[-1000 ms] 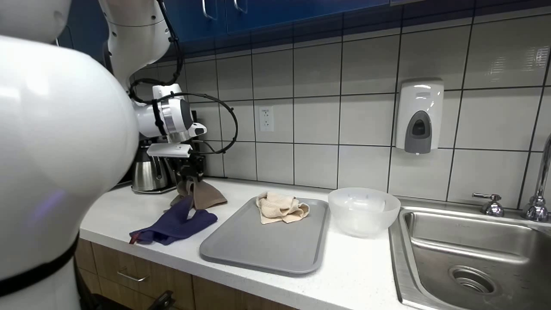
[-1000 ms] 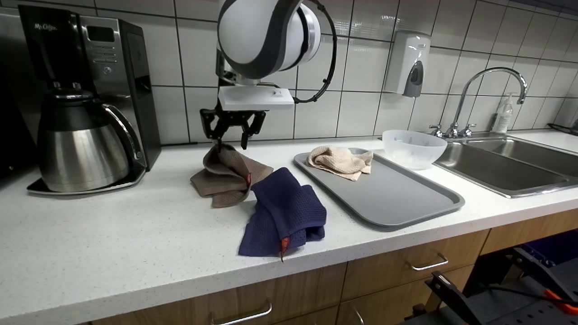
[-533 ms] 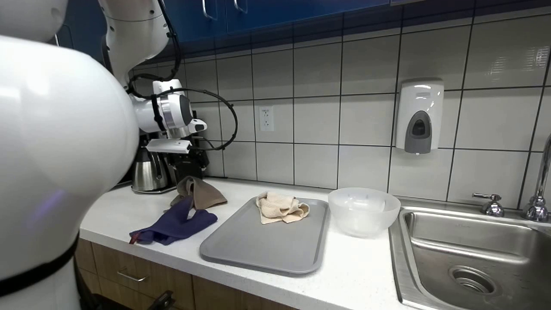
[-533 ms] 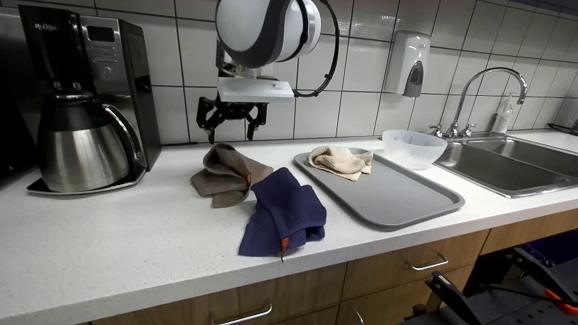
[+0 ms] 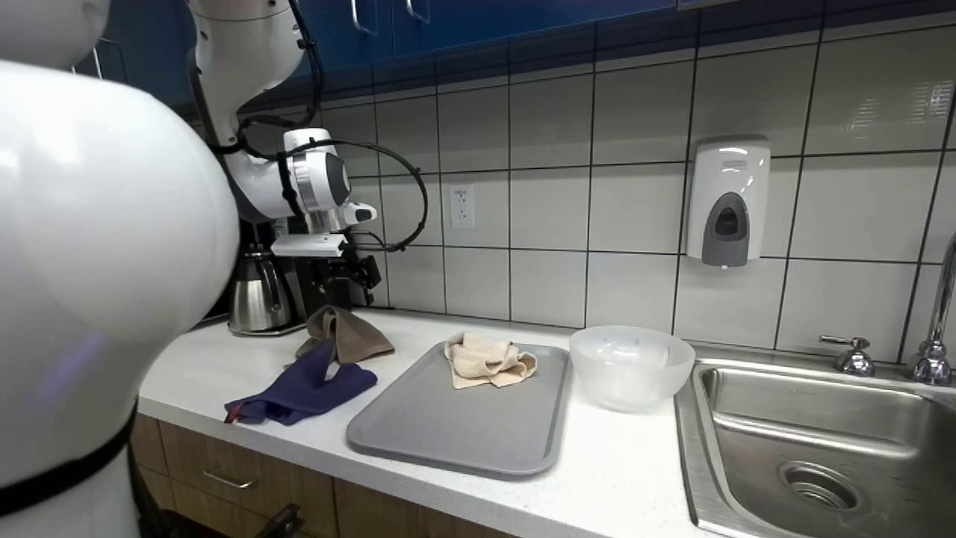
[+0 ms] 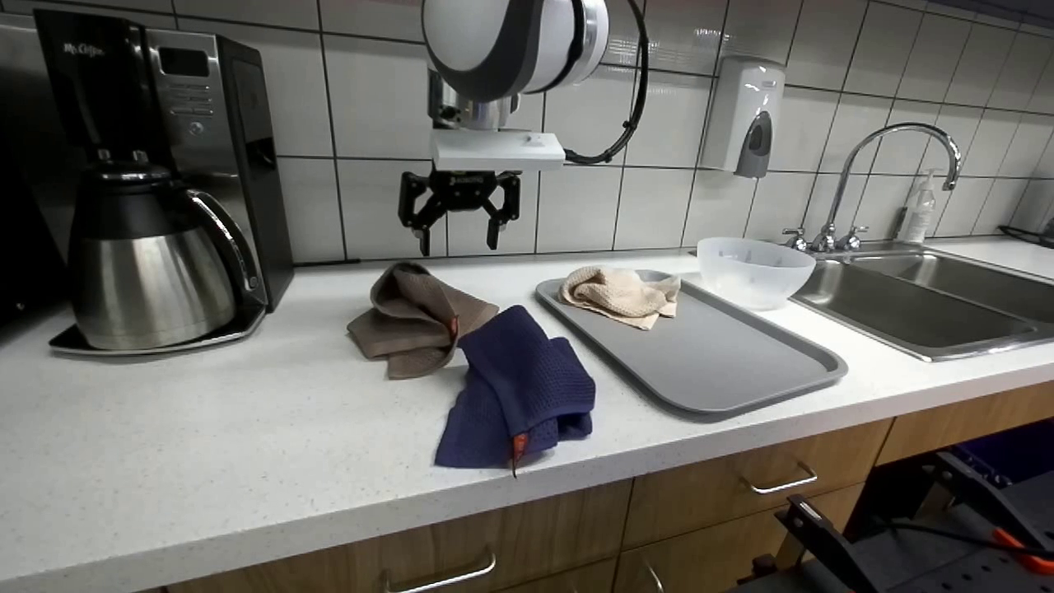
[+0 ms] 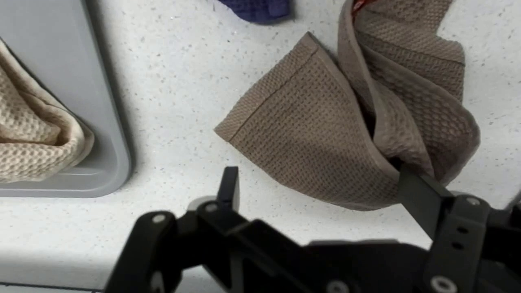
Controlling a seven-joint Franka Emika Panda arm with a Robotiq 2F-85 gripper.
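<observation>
Two fingers [image 6: 424,240] stand wide apart, gripping nothing: our gripper [image 6: 459,238] hangs clear above the brown cloth [image 6: 416,323], which lies crumpled on the counter [image 6: 247,436] beside the blue cloth [image 6: 520,387]. We judge it best to rise straight before any sideways swing, so no fingertip snags a fold. Against a second ago, our gripper sits higher, wider spread and nearer the tray [image 6: 716,362]; the brown cloth lies much as it did.

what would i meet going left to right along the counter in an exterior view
In an exterior view: Mr. Coffee coffee maker → brown waffle-weave cloth → beige waffle-weave cloth → frosted translucent bowl → gooseneck faucet.
</observation>
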